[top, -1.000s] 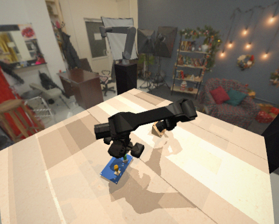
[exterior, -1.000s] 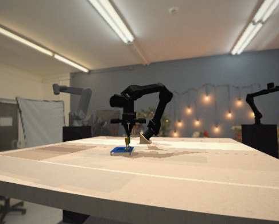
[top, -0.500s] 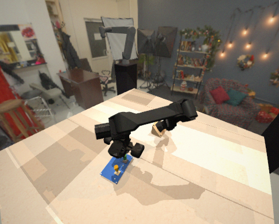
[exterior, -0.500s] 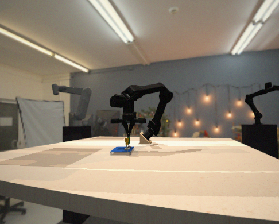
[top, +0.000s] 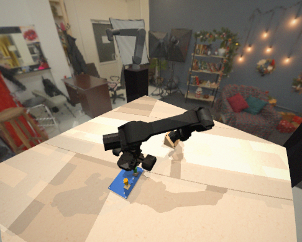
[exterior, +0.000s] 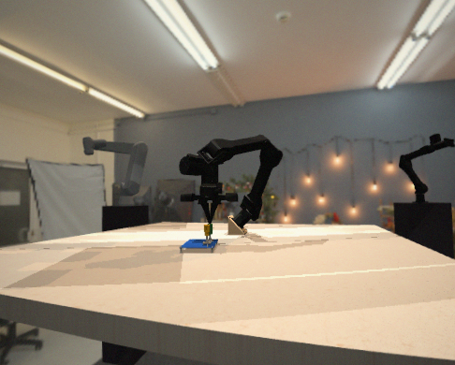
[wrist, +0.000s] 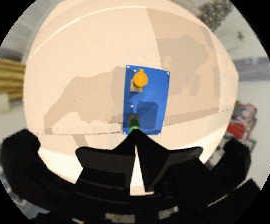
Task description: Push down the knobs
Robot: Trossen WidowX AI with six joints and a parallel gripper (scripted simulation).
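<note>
The blue circuit board (top: pixel 120 185) (exterior: pixel 190 244) (wrist: pixel 158 92) stands on short legs on the table. An orange knob (top: pixel 125 180) (exterior: pixel 207 229) (wrist: pixel 140 79) sits raised on its potentiometer (top: pixel 127 187) (wrist: pixel 135 88) near one end of the board. A green knob (top: pixel 135 170) (exterior: pixel 212 228) (wrist: pixel 134 123) is on the other potentiometer (top: pixel 135 174) (wrist: pixel 133 117) at the end nearer the arm's base. My gripper (exterior: pixel 211 223) (wrist: pixel 135 131) is shut and empty, pointing straight down, its tips right above the green knob. The tips hide part of that knob in the wrist view; whether they touch it I cannot tell.
The arm's tan base mount (top: pixel 170 140) (exterior: pixel 235 226) stands on the table (top: pixel 207 217) (exterior: pixel 312 299) behind the board. The arm reaches over from there. Shadows of the arm fall across the board and table.
</note>
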